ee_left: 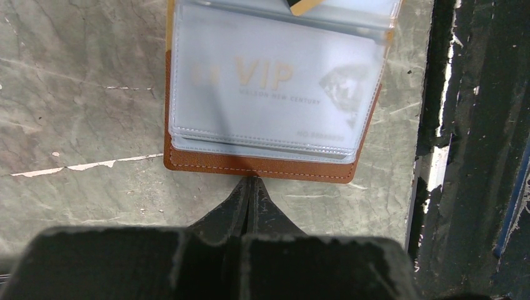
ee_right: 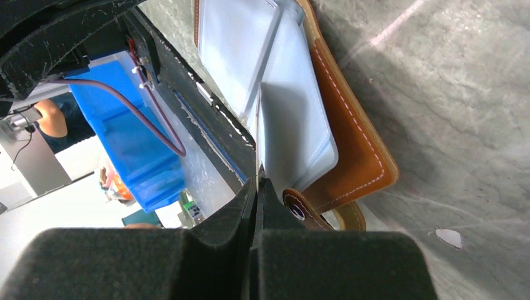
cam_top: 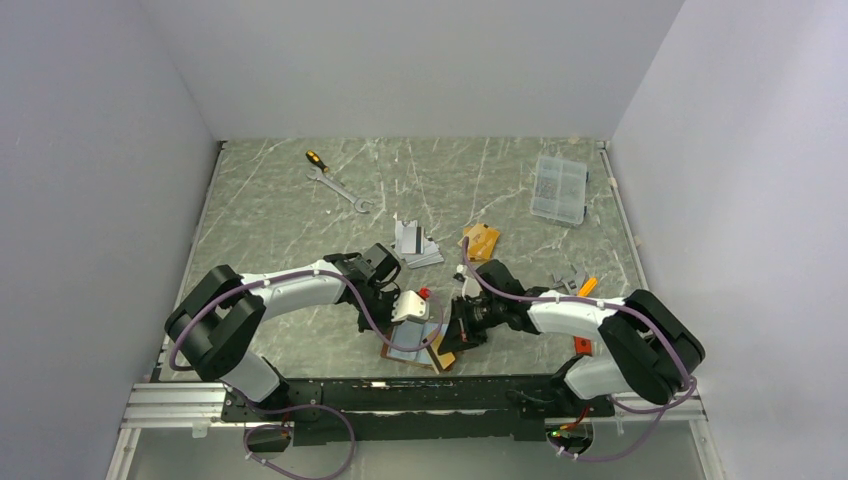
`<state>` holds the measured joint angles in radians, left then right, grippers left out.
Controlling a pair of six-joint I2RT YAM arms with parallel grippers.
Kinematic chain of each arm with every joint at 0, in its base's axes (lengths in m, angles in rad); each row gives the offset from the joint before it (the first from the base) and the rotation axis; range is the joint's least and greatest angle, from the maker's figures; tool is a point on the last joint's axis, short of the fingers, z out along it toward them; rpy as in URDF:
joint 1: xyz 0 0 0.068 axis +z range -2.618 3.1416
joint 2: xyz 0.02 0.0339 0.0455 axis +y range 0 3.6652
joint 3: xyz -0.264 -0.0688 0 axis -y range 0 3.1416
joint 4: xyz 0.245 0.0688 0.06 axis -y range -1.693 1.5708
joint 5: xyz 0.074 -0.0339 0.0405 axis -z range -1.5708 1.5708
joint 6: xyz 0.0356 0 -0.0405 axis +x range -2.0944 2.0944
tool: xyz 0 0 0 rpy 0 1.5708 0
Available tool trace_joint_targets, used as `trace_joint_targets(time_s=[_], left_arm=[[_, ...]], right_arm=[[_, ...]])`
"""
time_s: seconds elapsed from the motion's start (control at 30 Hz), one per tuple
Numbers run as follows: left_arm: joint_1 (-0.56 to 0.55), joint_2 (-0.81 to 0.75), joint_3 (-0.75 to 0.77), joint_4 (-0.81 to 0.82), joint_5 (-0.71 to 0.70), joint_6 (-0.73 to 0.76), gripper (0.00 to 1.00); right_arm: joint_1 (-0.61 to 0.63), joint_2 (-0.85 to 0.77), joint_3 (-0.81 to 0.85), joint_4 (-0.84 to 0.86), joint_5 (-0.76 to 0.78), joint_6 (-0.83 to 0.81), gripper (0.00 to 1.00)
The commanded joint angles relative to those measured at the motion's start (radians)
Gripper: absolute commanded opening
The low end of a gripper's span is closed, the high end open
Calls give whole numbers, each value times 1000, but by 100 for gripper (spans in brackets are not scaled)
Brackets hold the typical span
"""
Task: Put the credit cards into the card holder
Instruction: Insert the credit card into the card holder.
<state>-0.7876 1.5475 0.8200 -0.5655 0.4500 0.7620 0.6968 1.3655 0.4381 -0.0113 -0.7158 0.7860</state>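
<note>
I'm pinning the card holder's (ee_left: 262, 165) edge to the tabletop (ee_left: 81, 94) with the left claw (ee_left: 250, 181) pressed together, while the right claw (ee_right: 257, 181) is pinching a gold card (ee_right: 234, 62), apparently to slide it into a clear sleeve.

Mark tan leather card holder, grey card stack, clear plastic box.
tan leather card holder (ee_left: 281, 169): left wrist view, bottom edge.
grey card stack (cam_top: 418, 245): top view, top card.
clear plastic box (cam_top: 560, 187): top view, lid.
</note>
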Motion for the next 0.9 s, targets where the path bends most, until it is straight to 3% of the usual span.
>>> trace_joint_targets(time_s=[0.0,0.87], left_arm=[[-17,21,-20,-68,5,-12,0],[-34,46,-22,-44,-36,-15,0]], right_arm=[[-12,-26,-16,52,-27,5,0],[-14,75,-45,202,-61,45,0]])
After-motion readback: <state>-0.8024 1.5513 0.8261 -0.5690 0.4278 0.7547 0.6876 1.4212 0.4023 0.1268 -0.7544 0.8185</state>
